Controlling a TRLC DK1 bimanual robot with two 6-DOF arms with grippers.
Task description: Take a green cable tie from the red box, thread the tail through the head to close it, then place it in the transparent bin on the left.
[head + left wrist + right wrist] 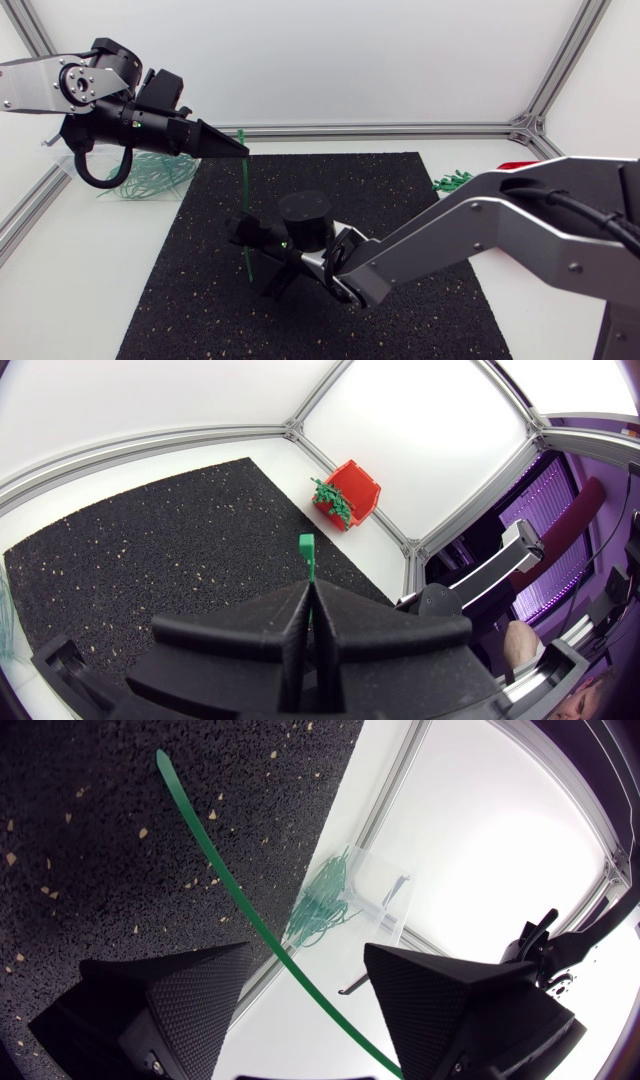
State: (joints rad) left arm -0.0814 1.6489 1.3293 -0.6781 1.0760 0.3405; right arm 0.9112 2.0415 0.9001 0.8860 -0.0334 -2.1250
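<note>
Above the black speckled mat [400,200], the left claw [238,151] is clamped together on a thin green cable tie [244,200] near its head; the strap hangs down through the right claw [258,260], spread wide apart. The transparent bin [385,880] sits far left.

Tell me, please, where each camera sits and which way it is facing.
Head view: fixed overhead, looking down on the black mat; it shows the left gripper and right gripper.
Left wrist view: on the left arm's last link, facing past its own shut fingers toward the red box.
Right wrist view: on the right arm's last link, facing between its own open fingers toward the transparent bin.
Shared: all three show the green cable tie.
</note>
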